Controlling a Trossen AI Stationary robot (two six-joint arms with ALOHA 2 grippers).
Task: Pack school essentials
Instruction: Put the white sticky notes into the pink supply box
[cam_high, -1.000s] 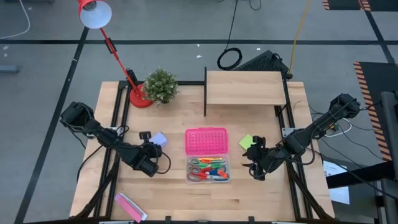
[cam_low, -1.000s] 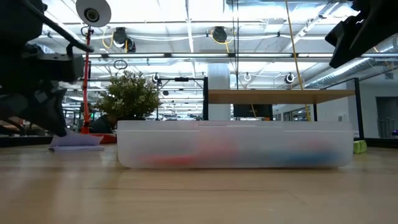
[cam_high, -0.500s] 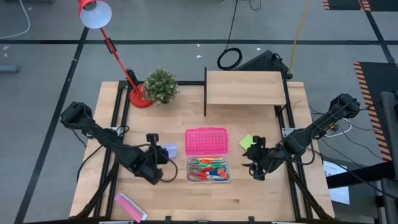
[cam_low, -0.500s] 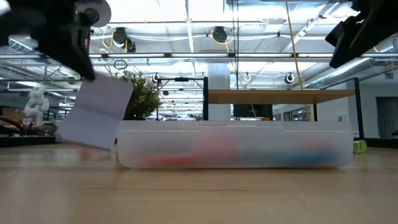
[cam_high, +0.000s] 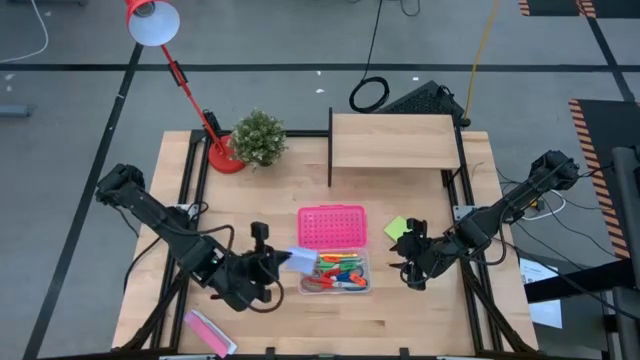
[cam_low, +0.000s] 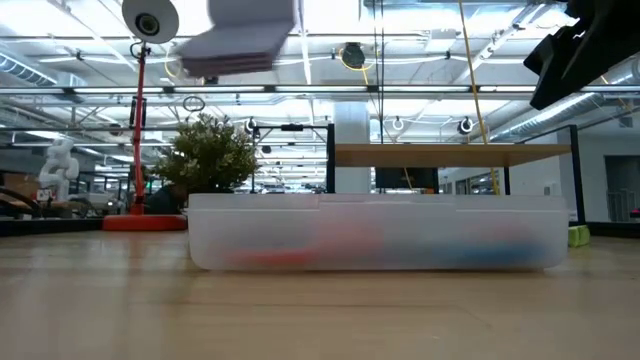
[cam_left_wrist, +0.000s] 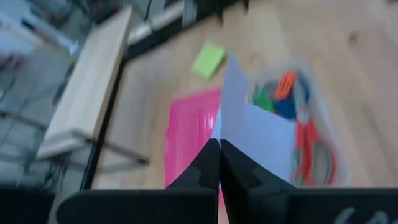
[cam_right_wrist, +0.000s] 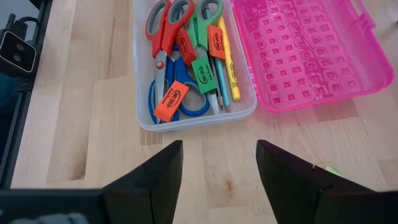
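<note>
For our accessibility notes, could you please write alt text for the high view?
From above, the left gripper holds a pale-blue note pad over the left edge of the clear box of scissors and pens. The pink lid lies open behind it, and the right gripper waits open beside a lime-green note pad.

A pale wooden tabletop (cam_high: 260, 195) on a black metal frame stands on a grey floor (cam_high: 280, 40) crossed by dark tape lines. A red desk lamp (cam_high: 185, 85) with a white shade rises at the back corner beside a small potted plant (cam_high: 259, 138), next to a raised wooden shelf (cam_high: 394, 140). A coiled black cable (cam_high: 370, 95) lies behind. At table height, ceiling strip lights (cam_low: 300, 20), pipes and a white column (cam_low: 351, 145) fill the hall beyond.
</note>
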